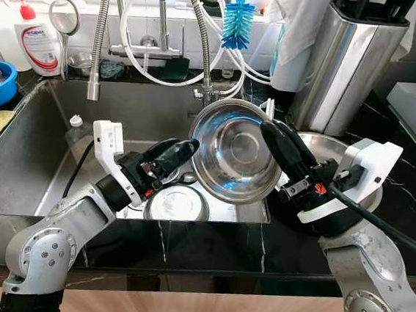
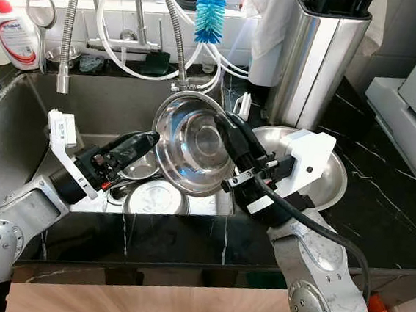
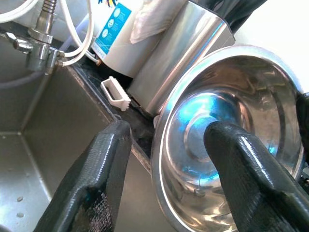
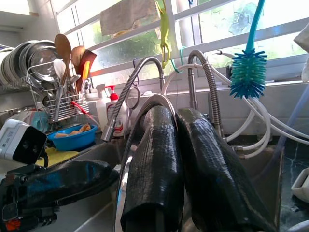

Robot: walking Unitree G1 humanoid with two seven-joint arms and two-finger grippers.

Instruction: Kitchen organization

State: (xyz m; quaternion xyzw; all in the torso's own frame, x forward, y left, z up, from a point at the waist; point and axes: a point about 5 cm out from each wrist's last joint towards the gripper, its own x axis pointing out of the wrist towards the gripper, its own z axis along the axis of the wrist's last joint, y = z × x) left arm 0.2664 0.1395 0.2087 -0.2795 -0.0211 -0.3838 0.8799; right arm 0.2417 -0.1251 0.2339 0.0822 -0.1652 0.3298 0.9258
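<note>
Bowl's right rim is hidden behind the right gripper (image 1: 273, 133), clamped on the tilted steel bowl (image 1: 234, 155) above the sink (image 1: 16, 160), left gripper (image 1: 183, 150) spread beside it.

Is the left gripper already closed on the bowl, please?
No: in the left wrist view the left gripper is open, one finger in front of the bowl and the other beside its rim.

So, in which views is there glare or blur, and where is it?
Left wrist view: blue-white glare inside the steel bowl, and the left gripper's near fingers are soft. Right wrist view: bright window backlight, with the right gripper dark against it. Eye views: sharp, with reflections on the bowl.
</note>
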